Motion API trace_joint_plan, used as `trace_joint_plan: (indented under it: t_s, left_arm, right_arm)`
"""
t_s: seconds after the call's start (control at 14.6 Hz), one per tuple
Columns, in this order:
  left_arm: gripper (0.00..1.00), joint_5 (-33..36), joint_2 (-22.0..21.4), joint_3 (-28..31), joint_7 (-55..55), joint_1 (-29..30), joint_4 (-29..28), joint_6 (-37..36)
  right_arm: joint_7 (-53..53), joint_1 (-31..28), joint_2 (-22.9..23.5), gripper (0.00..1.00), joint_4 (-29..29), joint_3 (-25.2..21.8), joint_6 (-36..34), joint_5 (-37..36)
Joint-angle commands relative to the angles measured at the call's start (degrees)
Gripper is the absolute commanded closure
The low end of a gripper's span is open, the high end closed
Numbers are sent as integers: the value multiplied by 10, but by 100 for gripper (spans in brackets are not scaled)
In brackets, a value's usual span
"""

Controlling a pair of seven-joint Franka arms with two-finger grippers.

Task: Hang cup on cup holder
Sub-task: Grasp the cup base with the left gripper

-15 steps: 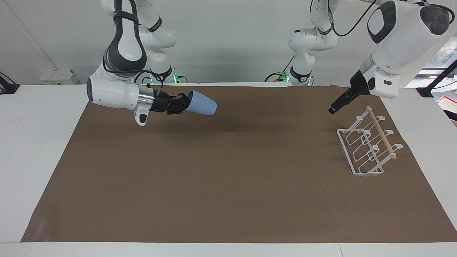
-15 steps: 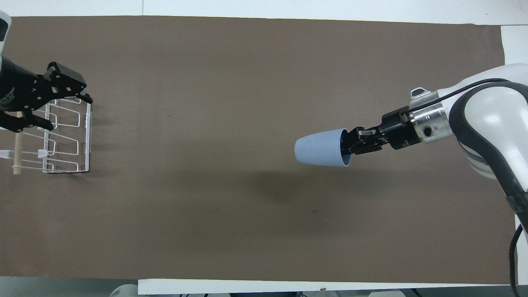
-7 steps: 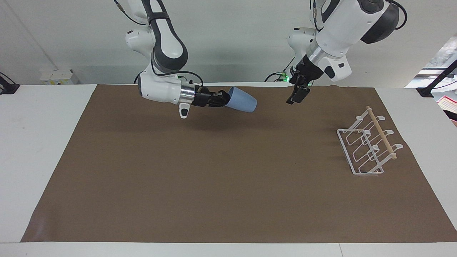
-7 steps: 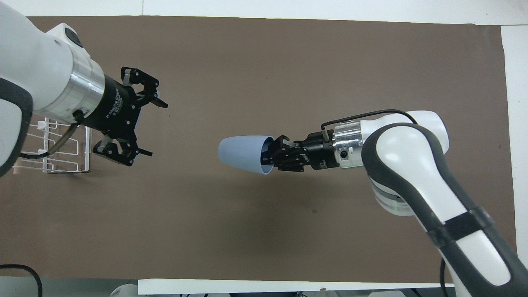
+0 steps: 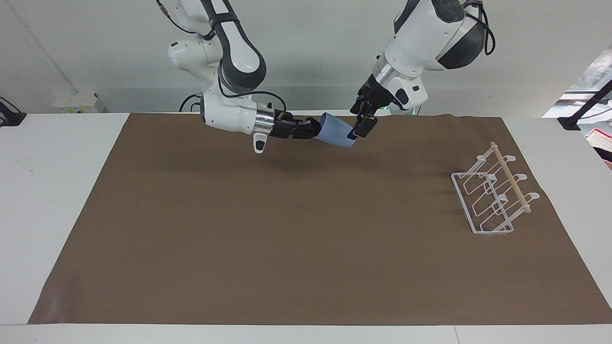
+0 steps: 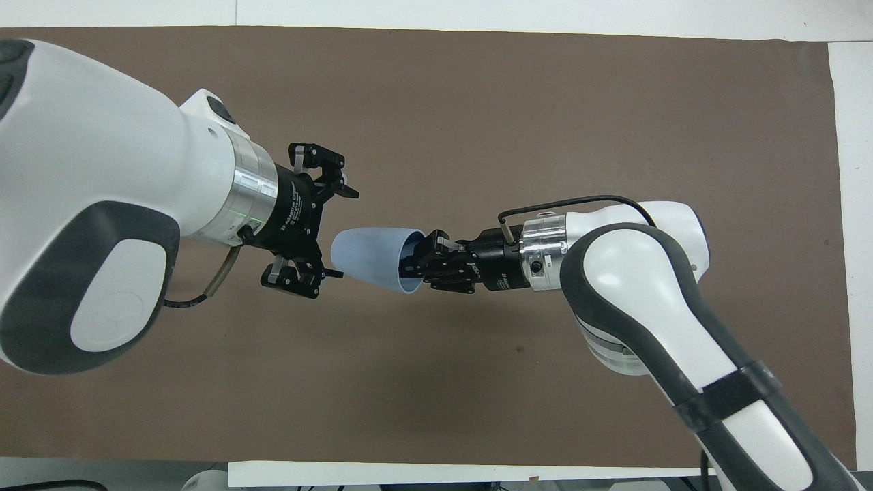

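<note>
Holding the cup (image 6: pixel 368 259) by its rim, on its side in the air over the mat (image 5: pixel 287 248), the right gripper (image 6: pixel 424 266) offers its closed base to the left gripper (image 6: pixel 326 232), fingers spread for a handover. The cup holder (image 5: pixel 492 196) stands well apart, at the left arm's end.

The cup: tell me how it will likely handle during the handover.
The cup looks light: the right gripper holds it level in mid-air by its rim alone. Its smooth tapered wall could let the left gripper's open fingers slide toward the narrow base. Being round, it would probably roll if dropped.
</note>
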Motion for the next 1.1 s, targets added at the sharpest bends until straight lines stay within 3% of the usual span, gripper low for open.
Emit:
trace_joint_plan:
  t_s: [0.0,0.41,0.48,0.62,0.89,0.96,1.03]
  left_arm:
    - [0,-32,-18,5,-17,-7,-43,14]
    - [1,-31,10,5,8,-21,-86,86]
    - [13,-31,13,4,13,-22,-88,88]
    - [100,-31,16,4,39,-24,-90,93]
    - [100,-33,16,5,49,-25,-87,85]
    - [100,-33,17,5,49,-24,-84,84]
    - [100,-33,17,5,47,-22,-81,83]
  right_arm:
    - [10,12,-10,100,-10,-2,16,11]
    - [10,12,-9,100,-7,-2,18,11]
    - [10,12,-9,100,-7,-2,17,11]
    - [11,11,-9,100,-7,-2,18,11]
    - [12,9,-8,100,-6,-2,18,11]
    - [12,9,-8,95,-5,-2,18,11]
    - [12,9,-8,61,-5,-2,19,11]
